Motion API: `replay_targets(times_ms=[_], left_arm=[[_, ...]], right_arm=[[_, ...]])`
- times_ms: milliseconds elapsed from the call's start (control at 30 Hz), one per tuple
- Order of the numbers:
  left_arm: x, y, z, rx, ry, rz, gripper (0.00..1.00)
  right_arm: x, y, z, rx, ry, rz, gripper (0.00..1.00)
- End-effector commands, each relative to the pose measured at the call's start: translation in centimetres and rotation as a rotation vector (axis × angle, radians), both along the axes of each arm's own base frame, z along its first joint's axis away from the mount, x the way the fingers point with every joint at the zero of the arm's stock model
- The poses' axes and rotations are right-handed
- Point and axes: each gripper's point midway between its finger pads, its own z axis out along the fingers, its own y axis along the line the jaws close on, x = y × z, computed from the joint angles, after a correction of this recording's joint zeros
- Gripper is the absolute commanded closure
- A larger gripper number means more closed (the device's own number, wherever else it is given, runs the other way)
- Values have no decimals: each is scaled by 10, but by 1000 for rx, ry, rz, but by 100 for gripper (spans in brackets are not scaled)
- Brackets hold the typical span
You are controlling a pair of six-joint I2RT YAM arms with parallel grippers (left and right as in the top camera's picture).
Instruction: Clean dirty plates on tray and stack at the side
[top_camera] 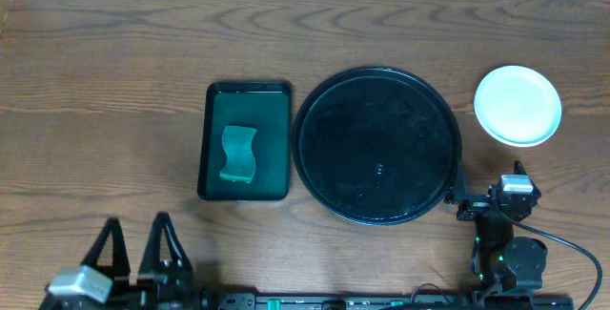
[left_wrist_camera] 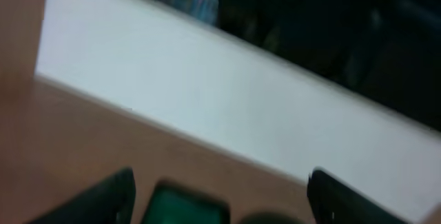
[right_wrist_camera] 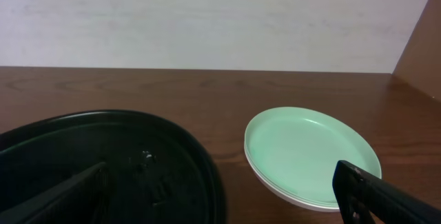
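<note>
The plates [top_camera: 518, 105] sit stacked on the table just right of the black tray [top_camera: 376, 146], and they look light, stiff and glossy enough to slip, so I'd pinch the raised rim, my right gripper [right_wrist_camera: 222, 176] spread wide near them and my left gripper [top_camera: 138, 243] likewise apart, well away.

My left arm [top_camera: 81, 284] sits high and drawn back, and the left fingers [top_camera: 161, 243] point forward, spread wide with nothing between them. My right arm [top_camera: 510, 258] is folded close over its base, and the right fingers [right_wrist_camera: 386, 196] are fully parted, gripping nothing.
</note>
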Motion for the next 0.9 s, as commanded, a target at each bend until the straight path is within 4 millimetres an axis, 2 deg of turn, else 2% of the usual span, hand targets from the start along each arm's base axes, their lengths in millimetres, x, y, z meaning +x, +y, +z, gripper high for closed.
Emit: replay_targets(times_ms=[0, 200, 333, 400, 633, 867], left_arm=[[24, 3, 5, 1, -92, 1, 20], [49, 6, 25, -6, -355, -11, 20], [59, 8, 18, -33, -453, -25, 20], [66, 8, 7, -32, -458, -26, 20], [97, 13, -54, -49, -329, -16, 20], [115, 16, -104, -63, -223, -6, 20]], right_arm=[[0, -2, -1, 13, 0, -12, 1], [0, -2, -1, 13, 0, -12, 1], [0, -2, -1, 13, 0, -12, 1], [0, -2, -1, 13, 0, -12, 1], [0, -2, -1, 13, 0, -12, 1], [0, -2, -1, 13, 0, -12, 1]])
